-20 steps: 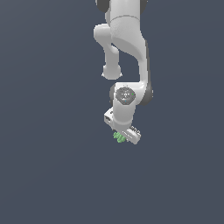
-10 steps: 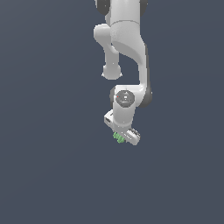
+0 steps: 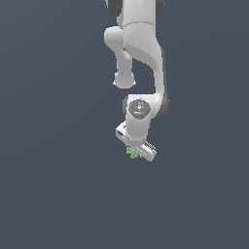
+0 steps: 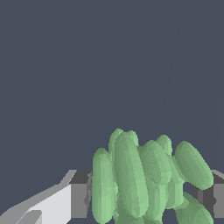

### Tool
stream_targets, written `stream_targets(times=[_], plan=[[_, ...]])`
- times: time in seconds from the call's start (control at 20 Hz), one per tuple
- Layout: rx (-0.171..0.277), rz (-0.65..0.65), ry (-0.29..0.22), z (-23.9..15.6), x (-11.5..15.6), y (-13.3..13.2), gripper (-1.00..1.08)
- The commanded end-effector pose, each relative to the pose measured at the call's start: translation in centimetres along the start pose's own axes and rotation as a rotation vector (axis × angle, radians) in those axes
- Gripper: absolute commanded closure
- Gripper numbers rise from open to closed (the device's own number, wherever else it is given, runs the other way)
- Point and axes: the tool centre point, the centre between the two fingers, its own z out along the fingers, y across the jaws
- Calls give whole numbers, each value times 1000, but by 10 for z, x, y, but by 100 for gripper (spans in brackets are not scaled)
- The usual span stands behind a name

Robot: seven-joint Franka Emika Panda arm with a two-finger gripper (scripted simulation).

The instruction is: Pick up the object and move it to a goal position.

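White claw (image 4: 146, 199) closed on the light-green lumpy cluster of rod-like knobs (image 4: 144, 179) seated between its fingers; its rounded knobs could let it slip during transport

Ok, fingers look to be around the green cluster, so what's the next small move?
Probably a short, slow lift, keeping the fingers closed: the wrist view shows the cluster filling the gap between them, so it looks gripped. No goal marker shows, so hold off on travel.
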Motion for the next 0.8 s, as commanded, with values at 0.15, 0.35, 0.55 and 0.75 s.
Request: stream_targets(times=[0.15, 0.35, 0.55, 0.75], plan=[[1, 0, 1, -17, -3, -4, 108], [1, 0, 0, -43, -8, -8, 108], [1, 0, 0, -78, -14, -15, 108], [0, 1, 1, -121, -22, -24, 108]])
